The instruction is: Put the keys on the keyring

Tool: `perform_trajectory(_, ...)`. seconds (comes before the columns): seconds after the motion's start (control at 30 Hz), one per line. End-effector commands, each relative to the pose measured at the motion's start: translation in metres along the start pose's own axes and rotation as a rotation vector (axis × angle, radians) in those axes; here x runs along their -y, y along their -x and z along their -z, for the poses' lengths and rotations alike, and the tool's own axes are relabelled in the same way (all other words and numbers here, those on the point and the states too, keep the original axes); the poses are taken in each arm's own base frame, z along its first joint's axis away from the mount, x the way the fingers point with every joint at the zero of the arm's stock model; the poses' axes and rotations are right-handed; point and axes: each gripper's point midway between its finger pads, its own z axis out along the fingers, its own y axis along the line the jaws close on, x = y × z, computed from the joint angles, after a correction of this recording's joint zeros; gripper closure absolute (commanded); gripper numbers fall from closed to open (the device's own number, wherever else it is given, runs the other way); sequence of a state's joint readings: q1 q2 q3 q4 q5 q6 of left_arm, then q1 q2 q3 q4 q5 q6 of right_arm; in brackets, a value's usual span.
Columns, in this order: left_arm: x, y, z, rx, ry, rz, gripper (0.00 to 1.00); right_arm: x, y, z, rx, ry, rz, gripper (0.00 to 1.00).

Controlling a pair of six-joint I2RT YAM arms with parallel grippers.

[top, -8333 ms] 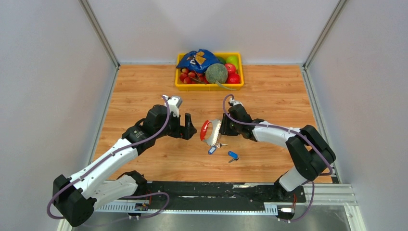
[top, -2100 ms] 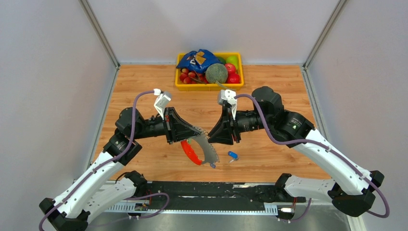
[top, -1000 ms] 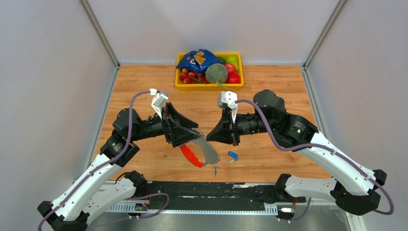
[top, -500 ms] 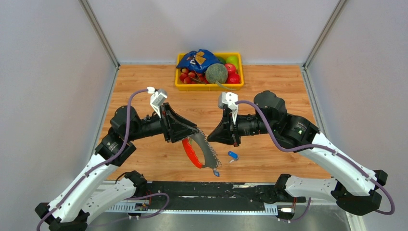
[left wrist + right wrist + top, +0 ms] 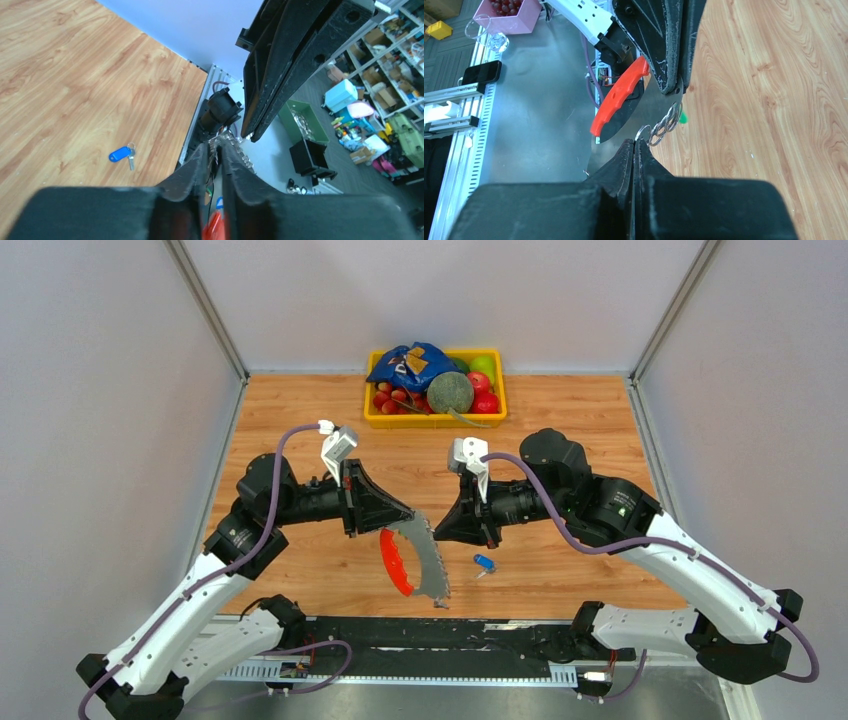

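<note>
My left jaws clamped the keyring (image 5: 427,558) aloft so its rings (image 5: 663,125) hung free. My right jaws, pressed shut, sat just beside them.

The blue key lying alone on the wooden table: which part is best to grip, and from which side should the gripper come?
Grip the blue plastic head of the key, coming straight down from above and closing across its narrow width. It lies flat on the table, and the head looks broader than the thin silver blade, which stays free for threading.
</note>
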State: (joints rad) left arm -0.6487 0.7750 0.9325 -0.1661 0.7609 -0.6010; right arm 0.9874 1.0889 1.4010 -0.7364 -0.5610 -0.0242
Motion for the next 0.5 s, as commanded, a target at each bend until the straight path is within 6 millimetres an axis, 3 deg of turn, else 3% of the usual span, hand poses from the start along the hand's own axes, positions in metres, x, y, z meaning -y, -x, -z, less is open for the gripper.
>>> perform_trajectory(0.0, 0.004, 0.001, -0.002, -0.013, -0.036, -0.029, 0.65, -0.008, 0.031, 0.001, 0.086, 0.026, 0.086, 1.00)
perform_trajectory(0.03, 0.002, 0.000, -0.002, -0.017, -0.025, -0.032, 0.50, -0.007, 0.031, 0.000, 0.082, 0.024, 0.086, 1.00)
perform_trajectory(0.2, 0.001, 0.006, 0.004, -0.017, 0.024, -0.081, 0.18, -0.007, 0.031, 0.001, 0.080, 0.015, 0.085, 1.00)
perform_trajectory(0.47, 0.015, 0.021, 0.016, 0.017, 0.043, -0.159, 0.05, -0.012, 0.034, 0.002, 0.086, 0.034, 0.083, 1.00)
